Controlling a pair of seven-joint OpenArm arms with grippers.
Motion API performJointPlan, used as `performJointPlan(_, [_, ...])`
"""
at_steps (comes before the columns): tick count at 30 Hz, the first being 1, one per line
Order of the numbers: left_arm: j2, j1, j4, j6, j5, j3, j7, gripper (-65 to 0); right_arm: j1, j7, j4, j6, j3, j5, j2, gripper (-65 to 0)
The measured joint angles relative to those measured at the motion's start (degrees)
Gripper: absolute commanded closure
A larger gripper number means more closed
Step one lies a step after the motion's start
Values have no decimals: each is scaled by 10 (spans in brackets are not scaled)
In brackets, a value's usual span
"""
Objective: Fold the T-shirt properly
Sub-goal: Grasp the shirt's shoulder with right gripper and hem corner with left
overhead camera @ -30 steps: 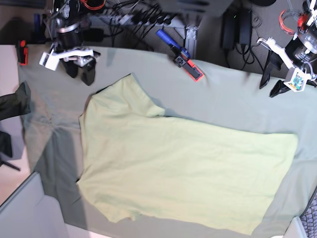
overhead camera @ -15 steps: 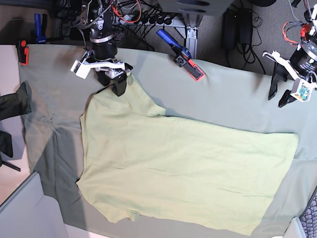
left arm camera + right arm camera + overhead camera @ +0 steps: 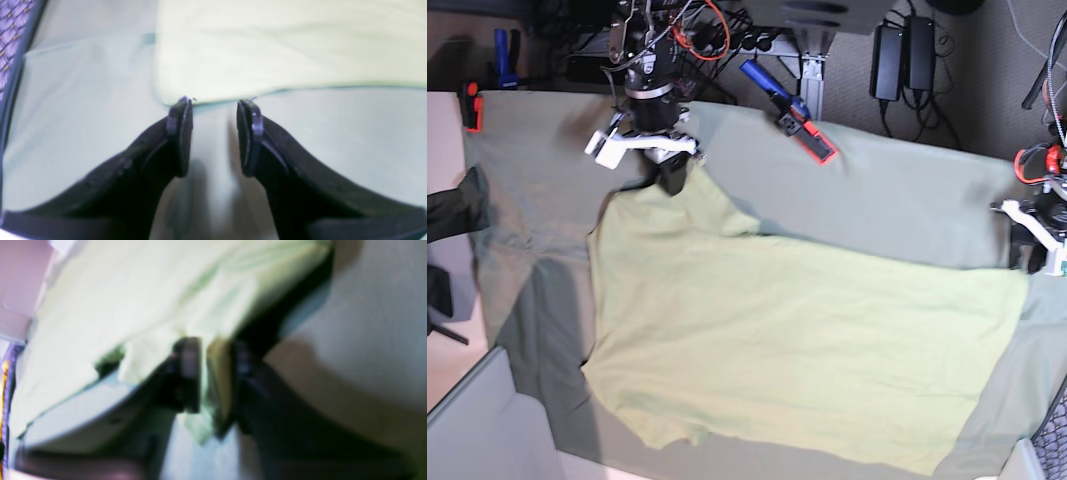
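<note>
Left wrist view: the left gripper [image 3: 213, 101] is seen with its jaws parted and nothing between them, the tips set at the hem edge of the T-shirt [image 3: 287, 46], which lies flat on the grey-green sheet [image 3: 83, 110]; whether the tips touch the cloth cannot be told. Right wrist view, heavily blurred: the right gripper [image 3: 211, 373] is closing on a bunched fold of the T-shirt [image 3: 133, 303], a small flap hanging below the jaws. Base view: the T-shirt [image 3: 797, 340] is spread across the sheet [image 3: 897, 200], the right gripper [image 3: 670, 172] stands at its far left corner, and the left gripper [image 3: 1037, 245] is cut off by the right frame edge.
</note>
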Motion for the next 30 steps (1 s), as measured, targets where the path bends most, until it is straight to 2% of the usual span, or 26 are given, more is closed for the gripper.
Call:
performJointPlan(1, [0, -17, -21, 0, -9, 0, 2, -259, 0, 1, 0, 0, 0, -6, 0, 0])
performJointPlan(7, [1, -109, -139, -30, -30, 0, 21, -259, 3, 5, 0, 1, 0, -93, 0, 0])
performJointPlan(12, [1, -161, -200, -30, -42, 0, 30, -259, 3, 6, 1, 1, 0, -95, 0, 0])
performJointPlan(14, [2, -170, -215, -43, -67, 0, 67, -259, 3, 7, 1, 1, 0, -95, 0, 0])
performJointPlan(20, [11, -171, -216, -106, -116, -2, 96, -258, 3, 9, 1, 1, 0, -95, 0, 0])
performJointPlan(27, [19, -171, -188, -137, -144, -2, 117, -258, 3, 9, 1, 1, 0, -95, 0, 0])
performJointPlan(30, [19, -171, -180, -164, -161, 0, 126, -258, 3, 9, 1, 1, 0, -95, 0, 0])
